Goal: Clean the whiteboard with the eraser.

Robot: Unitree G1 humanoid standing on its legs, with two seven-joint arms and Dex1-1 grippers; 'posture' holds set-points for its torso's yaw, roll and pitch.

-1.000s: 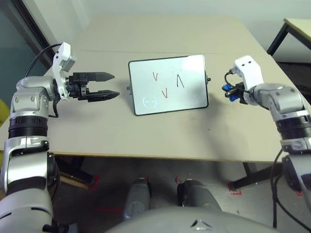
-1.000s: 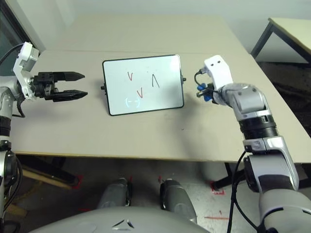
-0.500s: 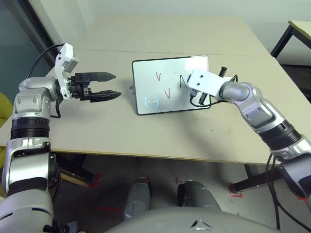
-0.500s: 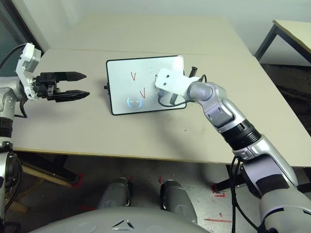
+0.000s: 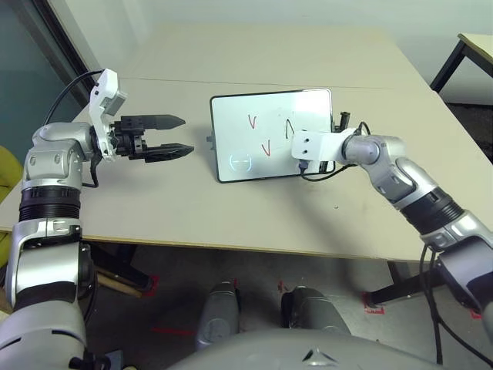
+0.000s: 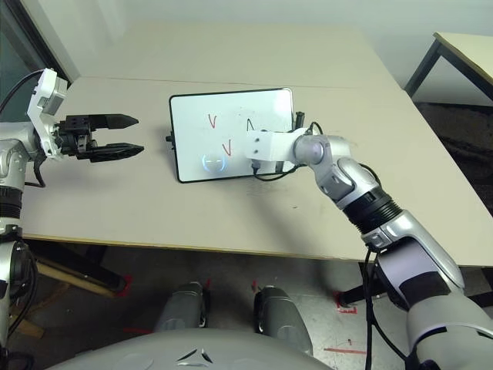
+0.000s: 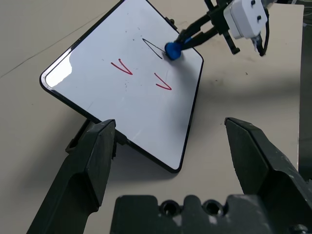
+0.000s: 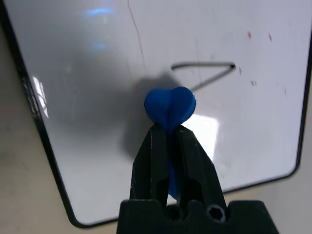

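Right gripper, clamped tight on the blue eraser, has swung in from beyond the board's right edge, where it hung a second ago, and now reaches across the whiteboard with its wrist rolled over. The eraser's tip sits at the board's face just beside the black angular stroke; whether it actually touches the surface I cannot tell. That black mark and the two red V strokes look the same as before. Left gripper has kept its place off to the board's left, fingers spread wide and holding nothing, pointing toward the board.

The board stands propped at a tilt near the middle of a beige table with a matte top and a seam running across it behind the board. A second table with black legs stands at the far right, over a dark floor.

The board is glossy white with a thin black frame, rounded corners and a faint round reflection. The eraser bulges, soft-looking, where the black fingers pinch it.
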